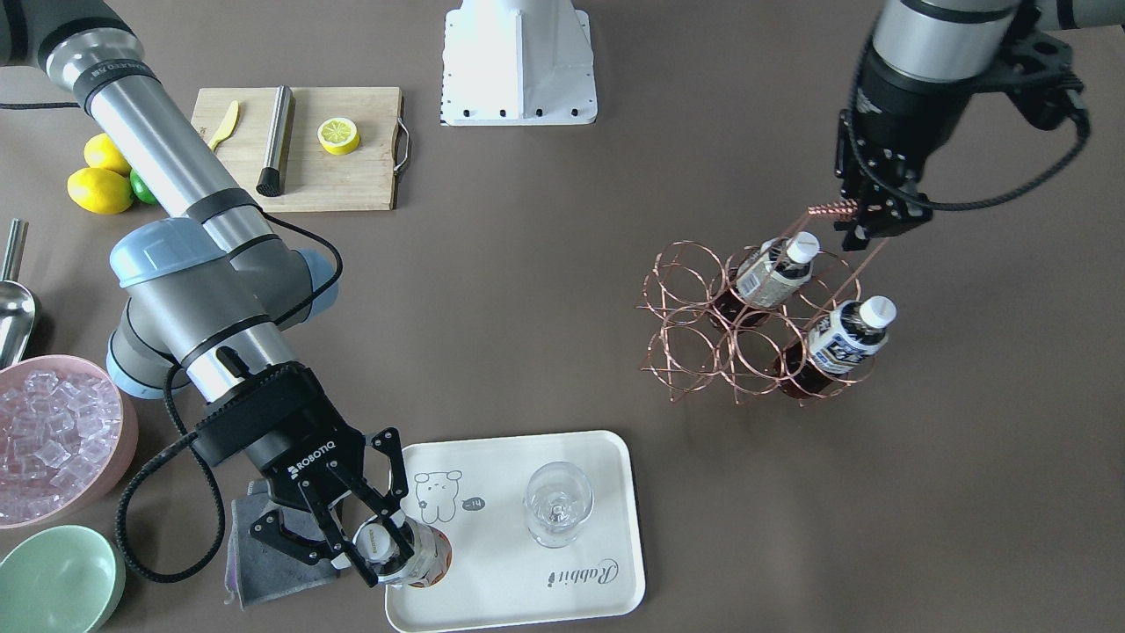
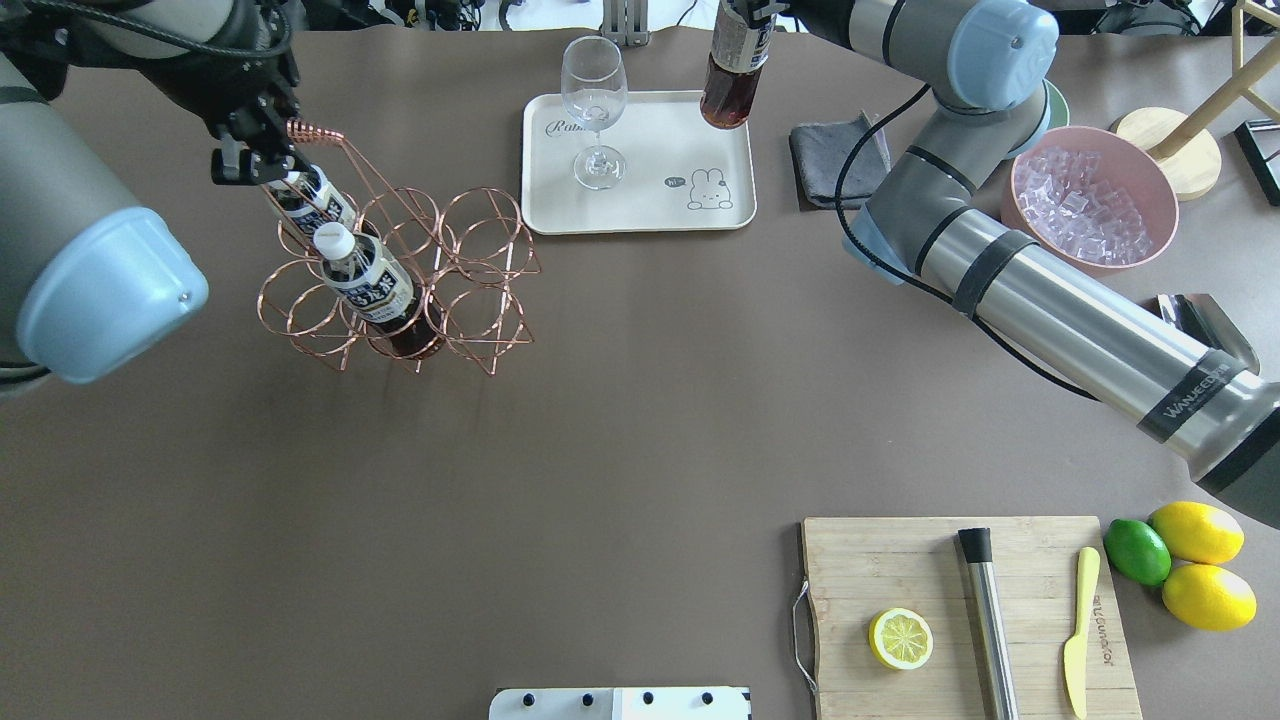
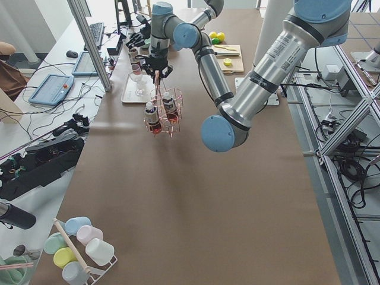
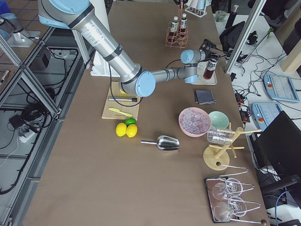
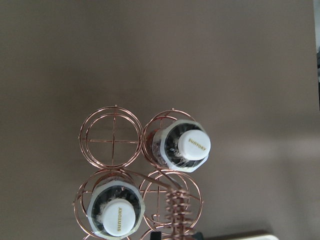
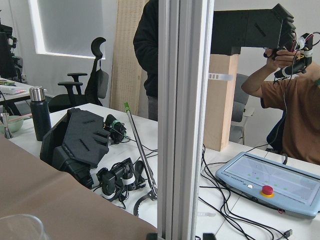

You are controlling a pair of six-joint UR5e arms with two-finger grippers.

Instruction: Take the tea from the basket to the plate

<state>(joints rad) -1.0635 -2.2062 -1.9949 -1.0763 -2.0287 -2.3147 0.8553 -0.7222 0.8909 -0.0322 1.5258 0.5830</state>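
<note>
My right gripper (image 1: 376, 547) is shut on the neck of a tea bottle (image 1: 420, 561), held upright at the corner of the cream plate (image 1: 527, 598) nearest the grey cloth; I cannot tell whether it touches the plate. In the overhead view this bottle (image 2: 727, 85) hangs over the plate's (image 2: 640, 205) far right corner. My left gripper (image 1: 866, 221) is shut on the coiled handle of the copper basket (image 1: 699, 325). Two more tea bottles (image 1: 778, 268) (image 1: 844, 338) stand in the basket's cells, also seen from the left wrist (image 5: 182, 145) (image 5: 115, 212).
A wine glass (image 1: 558, 505) stands on the plate. A grey cloth (image 1: 255, 563), a pink bowl of ice (image 1: 53, 440) and a green bowl (image 1: 53, 580) lie beside my right arm. A cutting board (image 2: 960, 620) with a lemon half, and whole citrus (image 2: 1195, 560), lie nearer the robot.
</note>
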